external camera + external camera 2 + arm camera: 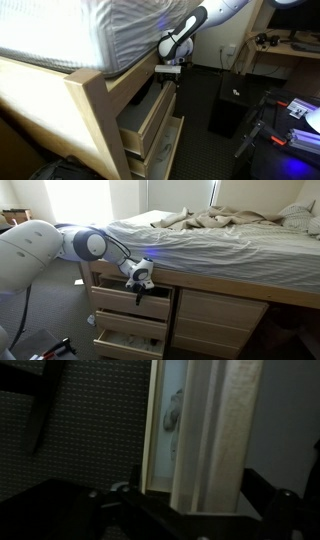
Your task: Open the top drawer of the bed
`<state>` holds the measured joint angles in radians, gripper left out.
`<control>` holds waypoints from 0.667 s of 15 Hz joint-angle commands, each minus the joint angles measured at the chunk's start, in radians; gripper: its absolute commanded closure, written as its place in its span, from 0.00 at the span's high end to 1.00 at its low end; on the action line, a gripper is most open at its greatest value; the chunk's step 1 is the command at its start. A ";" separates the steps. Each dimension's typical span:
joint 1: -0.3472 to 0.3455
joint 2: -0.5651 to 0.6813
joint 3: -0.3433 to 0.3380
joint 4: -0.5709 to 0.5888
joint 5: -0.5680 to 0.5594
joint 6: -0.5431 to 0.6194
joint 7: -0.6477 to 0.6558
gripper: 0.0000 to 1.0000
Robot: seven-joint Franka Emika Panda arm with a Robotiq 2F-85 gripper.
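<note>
The gripper [140, 288] sits at the upper edge of the top drawer [124, 303], which stands partly out beneath the mattress of the bed [220, 250]. Whether its jaws pinch the front I cannot tell. The pull looks midway; next, a straight outward draw.

The bed [240, 283] is pale wood, its sheet [190, 248] white-grey striped.

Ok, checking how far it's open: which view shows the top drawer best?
The side-on exterior view: the top drawer visibly juts out. In an exterior view facing it, its front and part of its dark inside show; the wrist view gives blurred pale wood.
</note>
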<state>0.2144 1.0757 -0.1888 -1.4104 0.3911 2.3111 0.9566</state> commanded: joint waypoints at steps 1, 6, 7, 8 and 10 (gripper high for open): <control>-0.036 -0.002 0.045 0.004 -0.055 0.008 0.028 1.00; -0.036 -0.002 0.045 0.004 -0.055 0.008 0.028 1.00; -0.037 -0.002 0.045 0.004 -0.055 0.007 0.027 1.00; -0.040 -0.002 0.049 0.004 -0.063 0.009 0.029 1.00; -0.051 0.009 0.061 -0.032 -0.073 0.054 0.006 1.00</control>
<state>0.1985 1.0738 -0.1711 -1.4109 0.3605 2.3149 0.9667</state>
